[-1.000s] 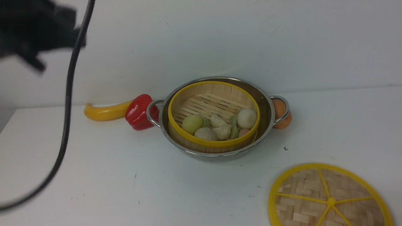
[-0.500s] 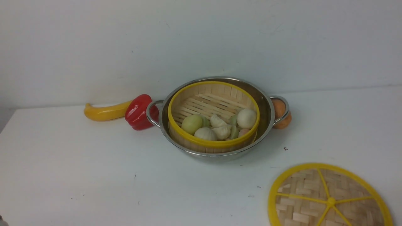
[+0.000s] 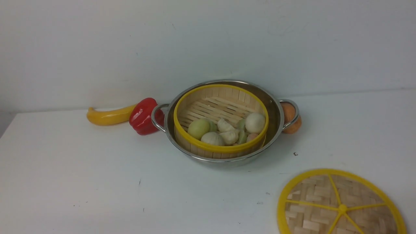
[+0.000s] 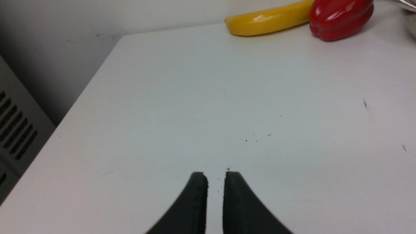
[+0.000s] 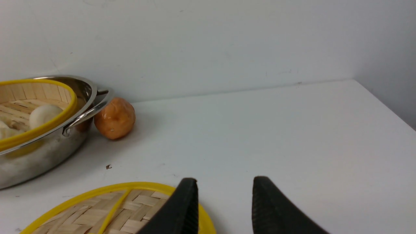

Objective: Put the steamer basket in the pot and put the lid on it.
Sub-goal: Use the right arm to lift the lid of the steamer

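The steamer basket (image 3: pixel 221 149), bamboo with a yellow rim, sits inside the shiny steel pot (image 3: pixel 275 112) at the back middle of the table, with several dumplings and buns in it. The woven lid (image 3: pixel 339 204) lies flat on the table at the front right. Neither arm shows in the front view. In the right wrist view my right gripper (image 5: pixel 225 182) stands open and empty just beside the lid (image 5: pixel 107 208), one finger over its yellow edge; the pot (image 5: pixel 48 152) and basket (image 5: pixel 42 128) lie beyond. My left gripper (image 4: pixel 216 177) hovers over bare table, its jaws a narrow gap apart, holding nothing.
A yellow banana (image 3: pixel 109 117) and a red pepper (image 3: pixel 144 115) lie against the pot's left handle. An orange ball (image 3: pixel 291 118) rests by the right handle. The table's left edge (image 4: pixel 87 94) drops off beside a grey vented panel (image 4: pixel 16 136).
The left arm and its black cable, at the upper left of the front view a second ago, have gone out of that view. The pot, basket and lid have not moved.
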Motion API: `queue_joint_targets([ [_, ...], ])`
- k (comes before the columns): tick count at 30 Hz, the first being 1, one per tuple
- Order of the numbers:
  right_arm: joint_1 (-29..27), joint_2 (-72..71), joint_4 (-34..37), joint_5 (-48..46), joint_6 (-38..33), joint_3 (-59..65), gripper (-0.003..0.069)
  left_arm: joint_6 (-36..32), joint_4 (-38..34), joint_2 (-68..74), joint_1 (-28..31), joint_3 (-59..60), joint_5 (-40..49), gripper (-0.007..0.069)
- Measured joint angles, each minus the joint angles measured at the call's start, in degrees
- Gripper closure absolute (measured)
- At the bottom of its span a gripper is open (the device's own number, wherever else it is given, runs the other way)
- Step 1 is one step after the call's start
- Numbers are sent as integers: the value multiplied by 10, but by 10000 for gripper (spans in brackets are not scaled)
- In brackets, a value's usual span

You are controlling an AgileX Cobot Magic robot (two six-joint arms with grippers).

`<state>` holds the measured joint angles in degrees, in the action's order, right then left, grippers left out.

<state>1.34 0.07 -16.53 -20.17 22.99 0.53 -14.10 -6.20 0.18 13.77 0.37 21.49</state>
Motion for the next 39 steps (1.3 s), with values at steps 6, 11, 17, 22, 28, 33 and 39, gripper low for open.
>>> queue_joint_targets([
  [6, 0, 0, 0, 0, 1, 0, 410, 0, 0, 0, -3, 0, 0, 540],
  [11, 0, 0, 0, 0, 1, 0, 410, 0, 0, 0, -3, 0, -1, 530],
  [17, 0, 0, 0, 0, 1, 0, 410, 0, 0, 0, -3, 0, 0, 520],
  [22, 0, 0, 0, 0, 1, 0, 410, 0, 0, 0, -3, 0, 0, 520],
  [28, 0, 0, 0, 0, 1, 0, 410, 0, 0, 0, -3, 0, 0, 520],
  [33, 0, 0, 0, 0, 1, 0, 410, 0, 0, 0, -3, 0, 0, 520],
  [39, 0, 0, -6, 18, 0, 0, 410, 0, 0, 0, -3, 0, 0, 520],
])
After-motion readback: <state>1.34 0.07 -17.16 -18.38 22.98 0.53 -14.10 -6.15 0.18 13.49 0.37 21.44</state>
